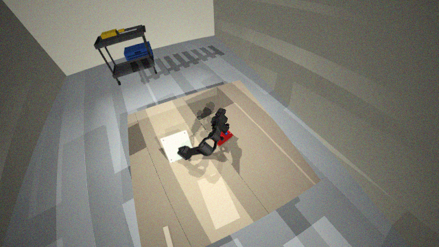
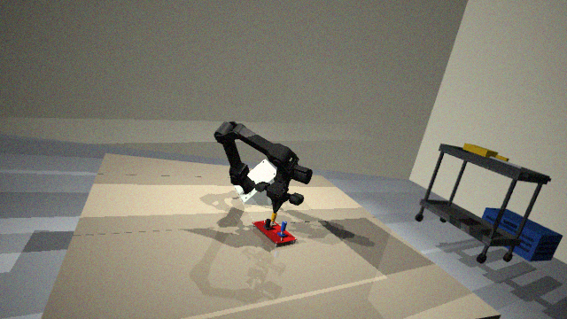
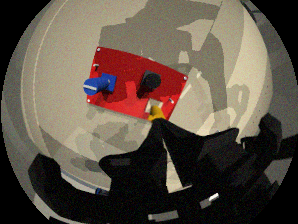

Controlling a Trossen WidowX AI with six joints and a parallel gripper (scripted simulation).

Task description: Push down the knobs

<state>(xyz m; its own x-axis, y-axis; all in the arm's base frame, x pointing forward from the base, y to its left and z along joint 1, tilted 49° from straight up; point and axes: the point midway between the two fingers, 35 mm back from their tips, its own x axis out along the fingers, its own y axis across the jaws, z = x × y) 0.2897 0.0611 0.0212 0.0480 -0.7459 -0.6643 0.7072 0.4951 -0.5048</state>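
Observation:
The red circuit board (image 1: 224,140) (image 2: 271,234) (image 3: 125,61) stands on short legs on the table. A blue knob (image 2: 283,226) (image 3: 92,86) stands tall at one end. A black knob (image 2: 267,223) (image 3: 153,81) stands near the other end. A yellow knob (image 2: 274,218) (image 3: 156,114) stands upright over a pale base near the board's edge. My gripper (image 2: 275,211) (image 3: 157,120) is shut with nothing between its fingers. Its tips are at the top of the yellow knob and hide part of it in the wrist view. Whether they touch it, and any gap beneath it, I cannot tell.
A white plate (image 1: 173,147) (image 2: 262,171) lies at the arm's base. The black arm (image 1: 206,148) (image 2: 261,146) reaches over the table (image 1: 274,154) (image 2: 146,266). A cart (image 1: 120,42) (image 2: 492,164) with yellow and blue items stands beyond the table.

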